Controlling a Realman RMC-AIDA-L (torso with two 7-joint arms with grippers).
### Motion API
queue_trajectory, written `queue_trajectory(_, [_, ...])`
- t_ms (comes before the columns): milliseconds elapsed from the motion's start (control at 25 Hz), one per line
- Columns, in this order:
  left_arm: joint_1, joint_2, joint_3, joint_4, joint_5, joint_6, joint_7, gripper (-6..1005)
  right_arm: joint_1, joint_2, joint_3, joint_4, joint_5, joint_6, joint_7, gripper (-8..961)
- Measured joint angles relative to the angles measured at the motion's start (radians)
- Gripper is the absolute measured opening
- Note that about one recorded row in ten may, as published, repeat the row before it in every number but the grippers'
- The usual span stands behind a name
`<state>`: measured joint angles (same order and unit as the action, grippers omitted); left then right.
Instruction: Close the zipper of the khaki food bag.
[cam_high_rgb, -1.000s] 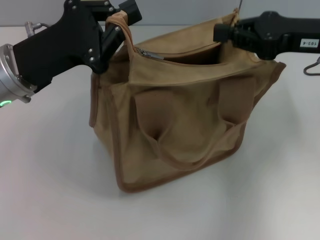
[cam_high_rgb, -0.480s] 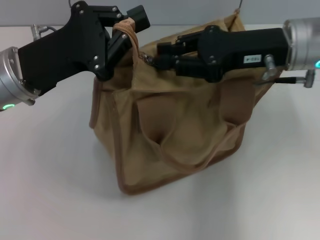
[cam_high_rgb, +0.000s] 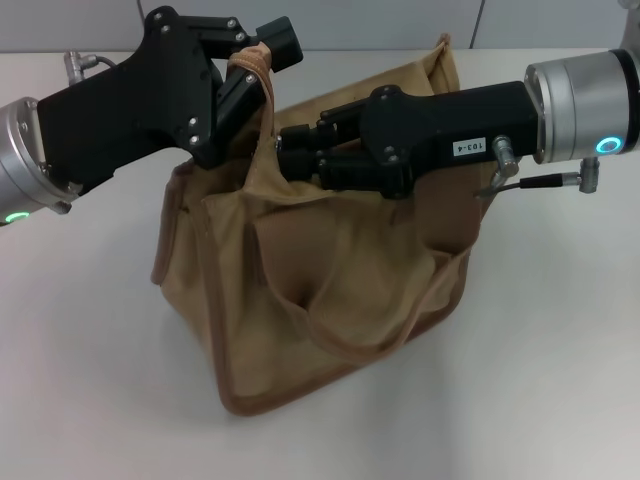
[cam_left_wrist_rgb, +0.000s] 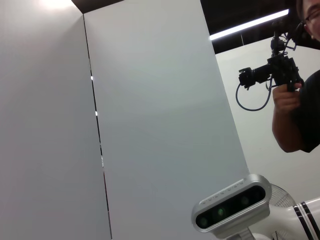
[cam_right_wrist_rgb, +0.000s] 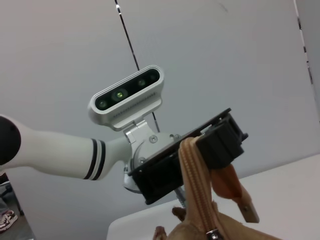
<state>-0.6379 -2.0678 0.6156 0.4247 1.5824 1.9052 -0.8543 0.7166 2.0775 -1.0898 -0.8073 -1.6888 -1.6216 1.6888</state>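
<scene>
Head view. Boxy khaki canvas food bag (cam_high_rgb: 330, 290) with brown piped edges and darker strap handles, standing near mid-desk on the plain white desk (cam_high_rgb: 90, 380), slumped and tilted. Left hand (cam_high_rgb: 243, 70) at the bag's top left corner, clamped on the tan end tab of the zipper tape, lifting it taut. Right hand (cam_high_rgb: 295, 150) laid across the bag's mouth, fingertips near the left corner just below the left hand; open or closed: cannot tell, body of the hand masking the slider. Zipper line largely hidden beneath that arm; closure apparently not begun or barely begun, full run toward the far right corner judged left to do. Open desk on all sides of the bag; desk's far edge meeting a grey wall close behind the bag.

Left wrist view. Grey wall panels, the right wrist's camera unit, a bystander with a camera; nothing of the bag or desk.

Right wrist view. Tan-taped zipper (cam_right_wrist_rgb: 200, 200) rising into the left hand (cam_right_wrist_rgb: 200, 155), pinched between black pads; small silver slider (cam_right_wrist_rgb: 214, 234) at the lower edge, close to the held end.
</scene>
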Motion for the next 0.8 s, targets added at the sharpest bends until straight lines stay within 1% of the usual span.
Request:
queue_trajectory(120, [0.003, 0.0, 0.0, 0.0, -0.001, 0.002, 0.0, 0, -0.002, 0.0, -0.012, -0.014, -0.005, -0.016, -0.005, 266])
queue_trajectory(320, [0.005, 0.0, -0.005, 0.0, -0.005, -0.001, 0.0, 0, -0.011, 0.001, -0.036, -0.041, -0.007, -0.035, -0.016, 123])
queue_trajectory(480, [0.006, 0.0, -0.008, 0.0, -0.008, -0.004, 0.0, 0, -0.048, 0.004, -0.038, -0.096, -0.005, -0.036, -0.021, 24])
queue_trajectory(720, [0.007, 0.0, -0.01, 0.001, -0.01, -0.001, 0.0, 0, -0.071, 0.008, -0.011, -0.1, 0.019, -0.023, -0.017, 3])
queue_trajectory(800, [0.008, 0.0, -0.011, 0.0, -0.011, -0.003, 0.0, 0, -0.081, 0.008, 0.006, -0.107, 0.023, 0.01, 0.015, 3])
